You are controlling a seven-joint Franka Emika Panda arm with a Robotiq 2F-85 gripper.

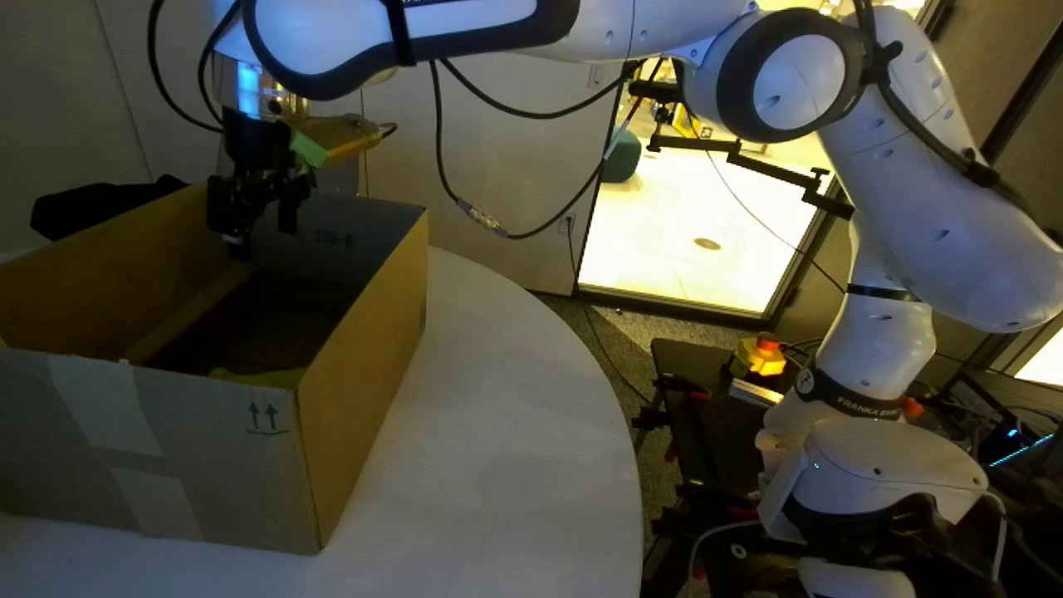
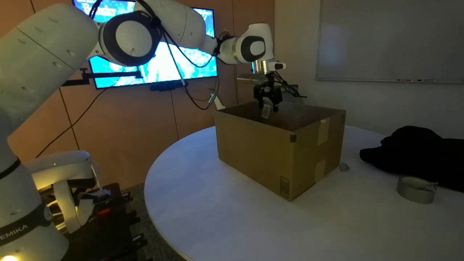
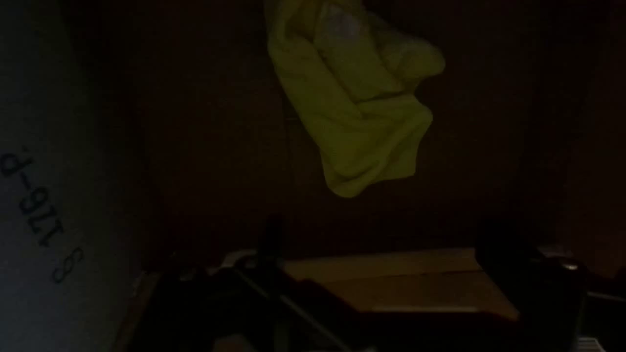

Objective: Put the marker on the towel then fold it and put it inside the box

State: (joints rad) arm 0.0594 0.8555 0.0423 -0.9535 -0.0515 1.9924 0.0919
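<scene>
The yellow-green cloth towel [image 3: 367, 134] lies in the large brown cardboard box [image 2: 253, 152], upper-middle in the dim wrist view, bunched, I think. The black two-fingered pincer [image 2: 268, 107] hangs at the box's mouth, fingers apart.

The box [image 2: 253, 152] is brown, black arrows [image 1: 271, 414] at two o'clock on one side; yellow towel [image 3: 352, 122]; black gripper [image 2: 268, 106]; white table [image 2: 217, 203].
</scene>
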